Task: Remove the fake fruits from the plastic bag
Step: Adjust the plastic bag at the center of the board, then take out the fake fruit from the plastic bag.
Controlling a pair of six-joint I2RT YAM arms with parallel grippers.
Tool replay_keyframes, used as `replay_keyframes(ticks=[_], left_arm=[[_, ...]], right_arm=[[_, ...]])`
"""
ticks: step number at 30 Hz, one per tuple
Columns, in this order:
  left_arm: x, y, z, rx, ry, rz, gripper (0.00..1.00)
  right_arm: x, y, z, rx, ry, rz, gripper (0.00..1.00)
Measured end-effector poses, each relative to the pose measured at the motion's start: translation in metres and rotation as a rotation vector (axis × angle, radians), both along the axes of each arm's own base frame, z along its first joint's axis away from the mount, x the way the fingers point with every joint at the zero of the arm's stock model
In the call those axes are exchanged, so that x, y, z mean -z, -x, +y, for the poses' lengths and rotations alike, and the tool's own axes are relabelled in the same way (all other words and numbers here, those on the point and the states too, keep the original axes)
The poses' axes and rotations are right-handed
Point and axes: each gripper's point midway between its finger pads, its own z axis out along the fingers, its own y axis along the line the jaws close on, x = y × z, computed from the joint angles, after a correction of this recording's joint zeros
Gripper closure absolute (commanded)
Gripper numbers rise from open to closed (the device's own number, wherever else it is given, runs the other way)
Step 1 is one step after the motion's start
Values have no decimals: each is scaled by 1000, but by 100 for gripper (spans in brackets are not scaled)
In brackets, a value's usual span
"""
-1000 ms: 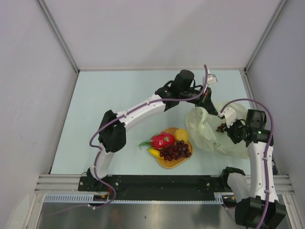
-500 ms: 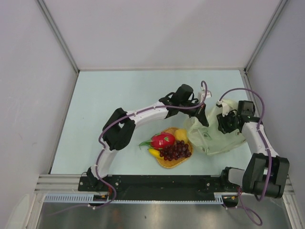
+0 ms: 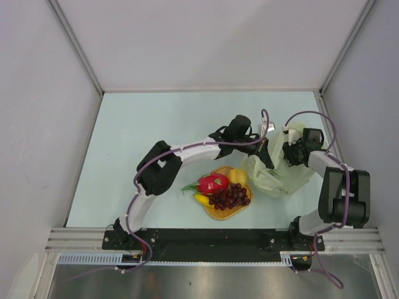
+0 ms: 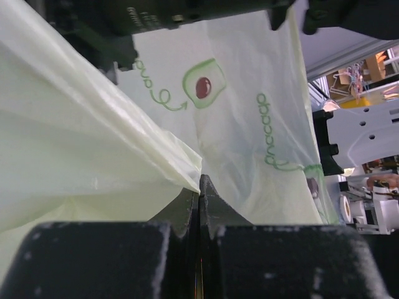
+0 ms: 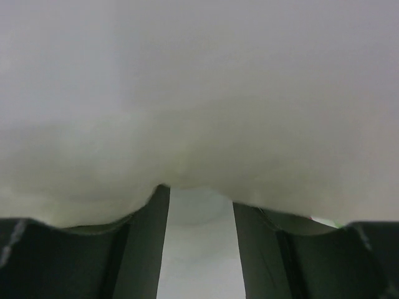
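Fake fruits lie together on a round orange woven mat (image 3: 219,213) close to the desk's near edge, right of its middle: a dragon fruit (image 3: 212,183), a lemon (image 3: 237,176), a banana (image 3: 201,199) and a grape bunch (image 3: 230,196). The desk (image 3: 149,124) is pale blue-green, boxed in by grey walls (image 3: 206,43) at its far, left and right edges, with a metal rail (image 3: 206,238) along the near edge.

Just right of the mat the plastic bag (image 3: 274,177) sits crumpled, near the right edge. The left fingers (image 4: 199,193) are pressed together, pinching a fold of the bag's film, which shows green avocado prints in the left wrist view. Overhead, the left arm reaches across from the near-left corner to the bag's left side. The right fingers (image 5: 143,243) stand apart, but film drapes over their tips, so I cannot tell whether they grip it.

Both arms crowd the bag beside the right wall, while a broad stretch of desk runs toward the far-left corner.
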Motion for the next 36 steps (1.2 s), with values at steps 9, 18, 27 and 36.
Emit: replay_keyframes(ticks=[9, 18, 27, 36], left_arm=[[17, 11, 1, 7, -4, 43, 100], [17, 19, 6, 37, -14, 47, 100], [-19, 39, 22, 113, 25, -99, 100], [15, 57, 15, 103, -36, -193, 100]], right_arm=[[19, -32, 12, -74, -10, -47, 100], [18, -6, -9, -36, -19, 32, 100], [-9, 111, 16, -205, -11, 112, 72], [23, 117, 11, -99, -47, 224, 59]])
